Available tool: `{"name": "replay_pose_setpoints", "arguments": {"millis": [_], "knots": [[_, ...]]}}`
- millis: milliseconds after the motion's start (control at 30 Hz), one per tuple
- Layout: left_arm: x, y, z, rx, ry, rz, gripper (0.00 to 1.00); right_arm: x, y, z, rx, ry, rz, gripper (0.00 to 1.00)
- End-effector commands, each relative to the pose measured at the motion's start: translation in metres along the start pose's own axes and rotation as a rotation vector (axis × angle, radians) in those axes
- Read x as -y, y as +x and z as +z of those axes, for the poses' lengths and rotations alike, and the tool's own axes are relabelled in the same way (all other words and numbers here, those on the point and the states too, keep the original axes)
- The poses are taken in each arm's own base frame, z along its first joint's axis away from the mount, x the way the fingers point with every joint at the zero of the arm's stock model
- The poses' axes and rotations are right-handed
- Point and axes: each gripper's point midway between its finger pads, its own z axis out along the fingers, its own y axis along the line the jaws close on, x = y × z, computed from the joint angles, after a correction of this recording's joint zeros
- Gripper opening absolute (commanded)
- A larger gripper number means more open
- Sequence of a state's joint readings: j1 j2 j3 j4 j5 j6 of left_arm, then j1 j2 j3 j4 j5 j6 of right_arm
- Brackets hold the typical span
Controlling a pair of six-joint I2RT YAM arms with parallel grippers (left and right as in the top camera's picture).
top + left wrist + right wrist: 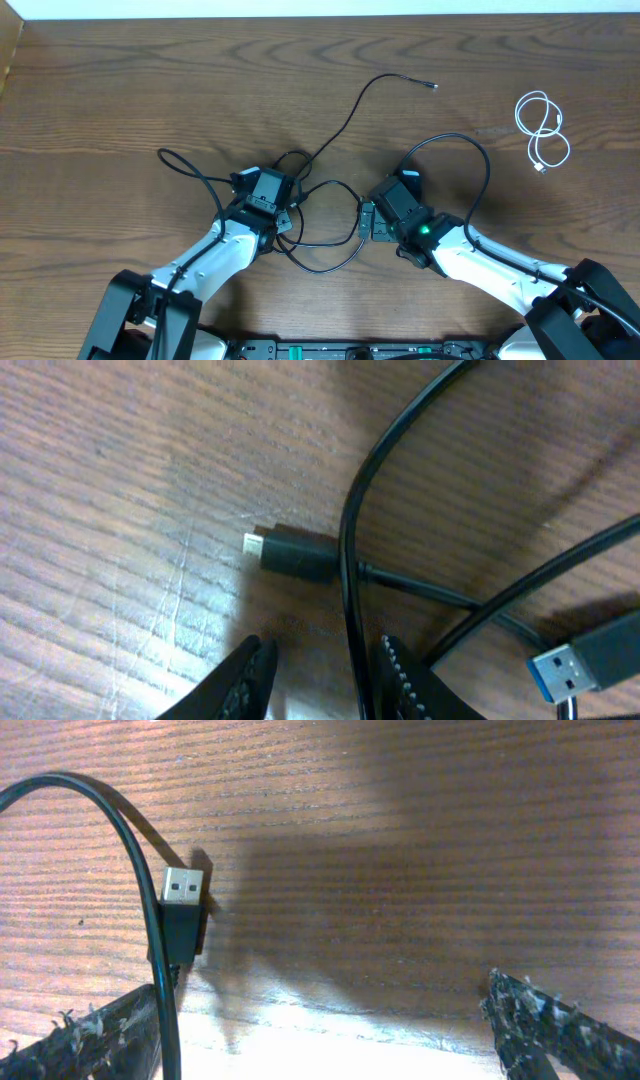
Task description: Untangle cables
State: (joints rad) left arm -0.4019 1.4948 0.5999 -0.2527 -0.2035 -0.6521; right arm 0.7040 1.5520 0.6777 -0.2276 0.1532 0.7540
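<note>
Brown wood with wavy dark lines is covering the whole table (pixel 120 90), and a pale strip (pixel 300 8) is showing past its far edge. Between the two hands, black cables (pixel 330 215) are lying in a loose tangle on the wood.

The left gripper (pixel 320 660) is sitting low over the table with its fingers (pixel 235 680) apart, not squeezing anything. One black cord (pixel 350 560) is running up between those fingers. A small black plug (pixel 290 552) is lying just ahead of them, and a blue-tipped plug (pixel 585 660) is lying off to one side of that hand.

The right gripper (pixel 325 1010) is spread wide and holding nothing. A flat black plug (pixel 183 915) is lying just ahead of one finger (pixel 90 1040), its cord curving down past it.

The white cable (pixel 541 130) is lying curled up by itself, well away past the right hand.
</note>
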Motion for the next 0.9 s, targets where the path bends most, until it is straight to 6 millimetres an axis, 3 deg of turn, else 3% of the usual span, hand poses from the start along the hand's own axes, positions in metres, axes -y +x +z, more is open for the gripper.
{"name": "replay_pose_setpoints", "arguments": {"millis": [0, 200, 367, 567, 633, 867], "knots": [[-0.009, 0.005, 0.007, -0.015, -0.04, 0.003, 0.35, 0.001, -0.003, 0.001, 0.007, 0.012, 0.01, 0.99], [-0.023, 0.003, 0.009, -0.032, -0.072, -0.031, 0.34, 0.001, -0.003, 0.001, 0.007, 0.012, 0.01, 0.99], [-0.029, 0.005, 0.009, -0.048, -0.088, -0.045, 0.08, 0.001, -0.003, 0.001, 0.008, 0.012, 0.01, 0.99], [-0.026, 0.002, 0.005, -0.049, -0.06, -0.056, 0.07, 0.001, -0.003, 0.001, 0.007, 0.013, 0.01, 0.99], [-0.025, -0.004, -0.003, -0.036, -0.05, -0.067, 0.07, 0.001, -0.003, 0.001, 0.007, 0.013, 0.009, 0.99], [-0.022, -0.043, -0.067, 0.13, 0.074, -0.134, 0.07, 0.001, -0.003, 0.001, 0.008, 0.012, 0.01, 0.99]]}}
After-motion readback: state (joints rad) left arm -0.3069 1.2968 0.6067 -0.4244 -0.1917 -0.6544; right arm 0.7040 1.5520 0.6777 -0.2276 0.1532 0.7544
